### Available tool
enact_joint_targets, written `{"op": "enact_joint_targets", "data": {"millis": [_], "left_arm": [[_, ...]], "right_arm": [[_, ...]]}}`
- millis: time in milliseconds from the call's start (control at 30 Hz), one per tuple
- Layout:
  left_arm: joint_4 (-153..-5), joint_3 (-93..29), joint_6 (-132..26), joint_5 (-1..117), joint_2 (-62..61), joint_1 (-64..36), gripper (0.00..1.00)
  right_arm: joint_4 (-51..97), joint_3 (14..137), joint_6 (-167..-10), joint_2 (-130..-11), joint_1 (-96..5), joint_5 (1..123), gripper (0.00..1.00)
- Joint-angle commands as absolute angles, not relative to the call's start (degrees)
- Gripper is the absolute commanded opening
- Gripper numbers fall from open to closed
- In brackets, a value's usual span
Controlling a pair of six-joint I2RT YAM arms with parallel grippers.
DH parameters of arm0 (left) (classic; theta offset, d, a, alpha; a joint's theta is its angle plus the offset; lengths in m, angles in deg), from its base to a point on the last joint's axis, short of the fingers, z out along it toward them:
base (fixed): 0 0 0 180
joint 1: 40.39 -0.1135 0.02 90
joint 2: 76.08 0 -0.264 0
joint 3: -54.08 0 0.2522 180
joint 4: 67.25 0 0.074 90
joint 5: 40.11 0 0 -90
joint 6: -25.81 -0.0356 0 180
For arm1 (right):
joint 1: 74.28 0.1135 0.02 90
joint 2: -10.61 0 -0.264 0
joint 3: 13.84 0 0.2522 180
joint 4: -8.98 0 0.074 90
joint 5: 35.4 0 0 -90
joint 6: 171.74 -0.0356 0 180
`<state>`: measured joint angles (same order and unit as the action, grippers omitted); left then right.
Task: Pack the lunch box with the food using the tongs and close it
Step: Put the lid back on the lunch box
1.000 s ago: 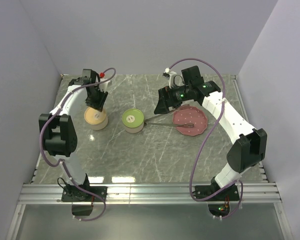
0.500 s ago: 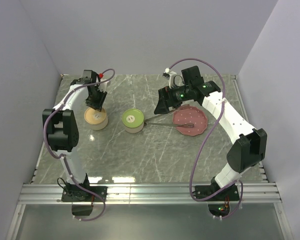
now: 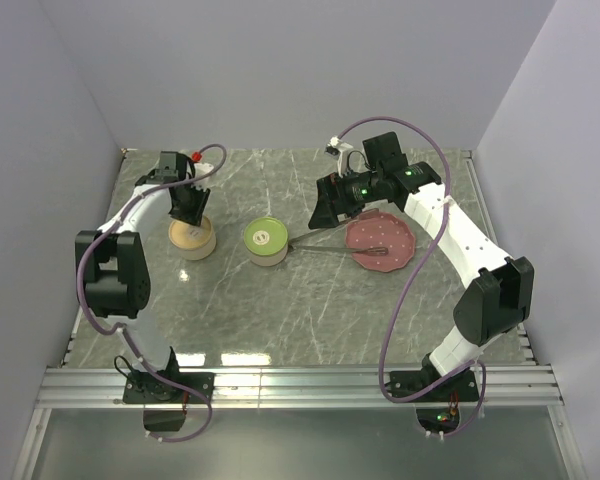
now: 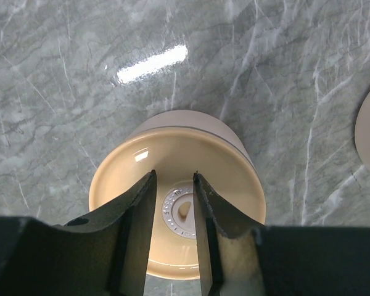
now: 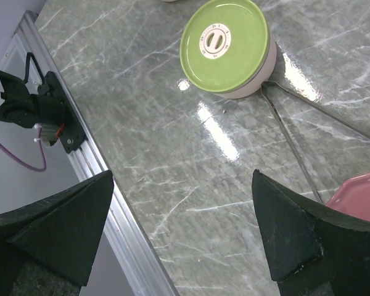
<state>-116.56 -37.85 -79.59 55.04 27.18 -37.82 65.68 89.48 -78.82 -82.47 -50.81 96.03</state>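
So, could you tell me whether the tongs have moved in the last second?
No. The tongs still lie between the green-lidded tub and the plate, same spot and angle.

Left tool [image 4: 174,174] narrowly apart; right tool [image 5: 183,179] wide

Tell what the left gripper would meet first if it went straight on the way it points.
The beige lid, near its white centre knob, which shows in the gap between the parted fingers. The left gripper points straight down at it; how far above it sits is unclear.
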Motion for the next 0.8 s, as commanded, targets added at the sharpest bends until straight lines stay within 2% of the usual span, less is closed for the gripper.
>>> {"op": "enact_joint_targets", "data": {"millis": [0, 200, 367, 600, 767], "left_arm": [[-122.67, -31.49, -80.71, 55.95, 31.67, -37.84, 0.37], [-124.16, -34.11, -80.28, 57.97, 30.09, -37.75, 0.40], [-129.08, -42.45, -82.37, 61.92, 28.33, -39.41, 0.45], [-141.73, -57.75, -100.10, 67.11, 30.26, -46.17, 0.52], [-151.66, -64.18, -116.78, 68.00, 35.18, -50.92, 0.49]], "right_arm": [[65.90, 90.09, -77.96, -80.09, -51.25, 96.17, 1.00], [65.90, 90.36, -77.87, -80.18, -51.16, 96.35, 1.00], [65.90, 90.18, -77.61, -79.65, -51.16, 96.17, 1.00], [66.16, 89.92, -76.90, -79.04, -51.16, 96.09, 1.00], [65.81, 89.57, -77.08, -79.21, -51.25, 96.61, 1.00]]}}
